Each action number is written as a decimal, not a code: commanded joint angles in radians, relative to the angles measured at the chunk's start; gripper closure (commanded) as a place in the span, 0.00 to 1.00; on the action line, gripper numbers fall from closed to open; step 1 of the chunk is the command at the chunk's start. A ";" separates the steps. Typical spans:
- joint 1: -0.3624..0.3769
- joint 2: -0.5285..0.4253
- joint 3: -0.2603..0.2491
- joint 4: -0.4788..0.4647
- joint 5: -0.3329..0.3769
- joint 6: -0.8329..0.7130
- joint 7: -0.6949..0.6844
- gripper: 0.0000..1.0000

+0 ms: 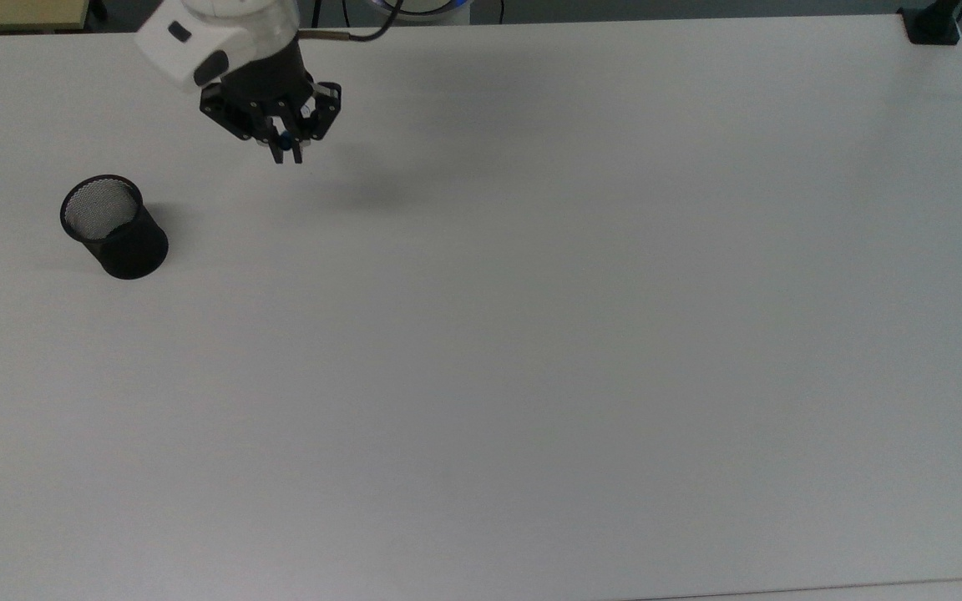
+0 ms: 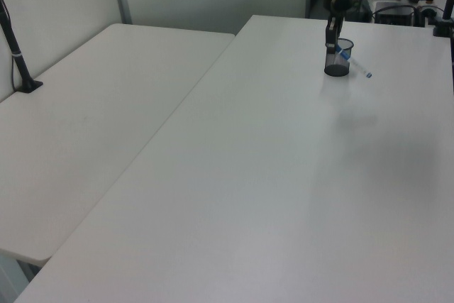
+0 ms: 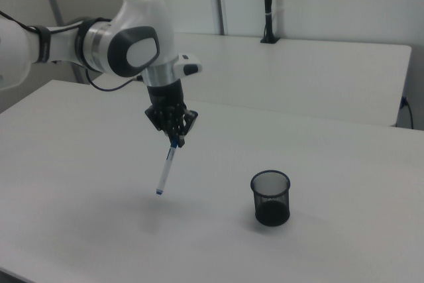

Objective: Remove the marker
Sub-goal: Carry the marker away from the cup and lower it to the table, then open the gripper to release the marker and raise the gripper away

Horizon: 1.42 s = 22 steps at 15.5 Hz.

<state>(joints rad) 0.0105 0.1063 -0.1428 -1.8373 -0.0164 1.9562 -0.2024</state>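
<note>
My gripper (image 1: pixel 285 150) (image 3: pixel 176 140) (image 2: pixel 332 42) is shut on the marker's blue cap end. The marker (image 3: pixel 166 169) (image 2: pixel 355 63) is a slim white pen hanging slanted below the fingers, its small blue end clear above the table. In the top view just its blue top (image 1: pixel 283 143) shows between the fingers. The black mesh cup (image 1: pixel 113 226) (image 3: pixel 271 197) (image 2: pixel 338 65) stands upright and empty on the white table (image 1: pixel 531 334), to the top view's left of the gripper and well apart from it.
A black clamp post (image 1: pixel 932 23) sits at the top view's far right corner of the table. A second white table (image 2: pixel 92 118) adjoins on the left view's left, with a black post (image 2: pixel 18 54) on it. The arm's white body (image 3: pixel 126 48) reaches in from the right view's left.
</note>
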 commanded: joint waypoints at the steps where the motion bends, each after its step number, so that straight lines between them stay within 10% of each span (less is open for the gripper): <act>1: 0.042 0.084 -0.032 0.004 0.021 0.007 -0.020 1.00; 10: 0.068 0.256 -0.026 0.004 0.021 0.228 0.054 0.96; 12: 0.068 0.257 -0.026 0.006 0.021 0.227 0.073 0.69; 15: 0.069 0.254 -0.026 0.013 0.019 0.227 0.124 0.00; 22: 0.086 0.173 -0.043 0.111 0.007 0.118 0.207 0.00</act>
<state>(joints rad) 0.0799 0.3511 -0.1514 -1.7843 -0.0155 2.1691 -0.0259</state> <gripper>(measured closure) 0.000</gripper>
